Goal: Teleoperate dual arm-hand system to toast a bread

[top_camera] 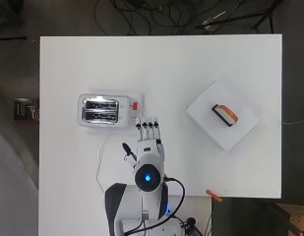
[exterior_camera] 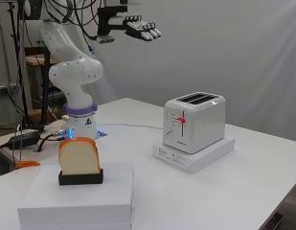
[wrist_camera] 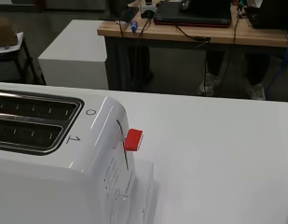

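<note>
— White counter (top_camera: 82, 59) is being shown from overhead, with dark floor and cables around it. What is being seen on it?

— A white toaster (top_camera: 103, 110) is being carried on a flat white base, both slots empty, its red lever (top_camera: 135, 105) facing the arm. The hand (top_camera: 149, 135) is being held beside that lever end with fingers straight and together; nothing is being gripped. Well apart, on a white box (top_camera: 205, 120), the bread slice (top_camera: 226, 113) is being kept upright in a black holder (top_camera: 219, 111).

— And from the side?

— The hand (exterior_camera: 140, 26) is being held high above the counter, fingers extended, well clear of everything. The toaster (exterior_camera: 195, 122) is being seen with its lever (exterior_camera: 181, 120) up. The bread (exterior_camera: 79, 155) is being propped on edge in its holder (exterior_camera: 80, 178), crust on top.

— What is being offered by the wrist view?

— The toaster (wrist_camera: 55, 154) is being looked down on, its slots (wrist_camera: 31, 123) open and the lever (wrist_camera: 133, 139) at the top of its track. Desks are being shown behind.

— How is the bread being judged to handle?

— It is probably light and, if real, soft and easily crushed; whether it is a stiff replica cannot be told. A pinch across the two flat faces near the top crust is being suggested, since the bottom is being hidden by the holder, which may lift along with it.
</note>
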Robot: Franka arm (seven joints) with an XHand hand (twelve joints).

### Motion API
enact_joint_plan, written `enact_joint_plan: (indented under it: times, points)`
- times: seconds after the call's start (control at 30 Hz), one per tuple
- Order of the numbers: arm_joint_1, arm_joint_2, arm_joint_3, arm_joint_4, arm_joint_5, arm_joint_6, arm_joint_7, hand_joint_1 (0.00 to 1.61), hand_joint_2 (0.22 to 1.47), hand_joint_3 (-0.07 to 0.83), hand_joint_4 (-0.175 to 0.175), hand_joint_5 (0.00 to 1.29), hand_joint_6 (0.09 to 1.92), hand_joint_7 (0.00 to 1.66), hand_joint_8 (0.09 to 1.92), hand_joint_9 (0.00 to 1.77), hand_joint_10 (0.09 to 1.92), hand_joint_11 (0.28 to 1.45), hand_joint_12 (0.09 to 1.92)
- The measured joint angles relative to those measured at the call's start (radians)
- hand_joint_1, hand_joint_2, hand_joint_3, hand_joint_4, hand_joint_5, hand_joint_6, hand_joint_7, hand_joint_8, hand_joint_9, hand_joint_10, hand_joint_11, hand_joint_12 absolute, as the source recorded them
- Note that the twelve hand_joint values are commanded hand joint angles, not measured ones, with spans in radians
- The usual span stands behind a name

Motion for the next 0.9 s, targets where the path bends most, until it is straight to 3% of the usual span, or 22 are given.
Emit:
enact_joint_plan:
  times: [0.07,0.17,0.23,0.33,0.43,0.7,0.9]
  points:
    - [0.003,-0.009,-0.016,0.009,-0.013,0.011,-0.093,0.26,1.03,-0.008,-0.036,0.31,0.09,0.36,0.09,0.44,0.09,0.4,0.09]
    - [0.004,-0.005,-0.054,0.036,-0.024,-0.002,-0.216,0.25,1.04,0.0,-0.086,0.25,0.09,0.35,0.09,0.43,0.09,0.4,0.09]
    - [-0.003,0.043,-0.093,0.083,-0.047,-0.033,-0.234,0.16,1.07,0.011,-0.063,0.24,0.09,0.34,0.09,0.44,0.09,0.41,0.09]
    - [-0.012,0.13,-0.123,0.138,-0.087,-0.052,-0.132,0.11,1.08,0.011,-0.026,0.26,0.09,0.33,0.09,0.44,0.09,0.42,0.09]
    - [-0.018,0.227,-0.193,0.189,-0.093,-0.048,-0.048,0.09,1.08,0.007,-0.012,0.26,0.09,0.31,0.09,0.42,0.09,0.43,0.09]
    - [-0.07,0.657,-0.423,0.387,-0.114,-0.04,-0.146,0.04,1.16,0.001,0.038,0.34,0.09,0.38,0.09,0.52,0.09,0.49,0.09]
    - [-0.149,0.994,-0.435,0.596,-0.093,-0.045,-0.127,0.0,1.02,-0.008,0.058,0.46,0.09,0.57,0.09,0.68,0.09,0.54,0.09]
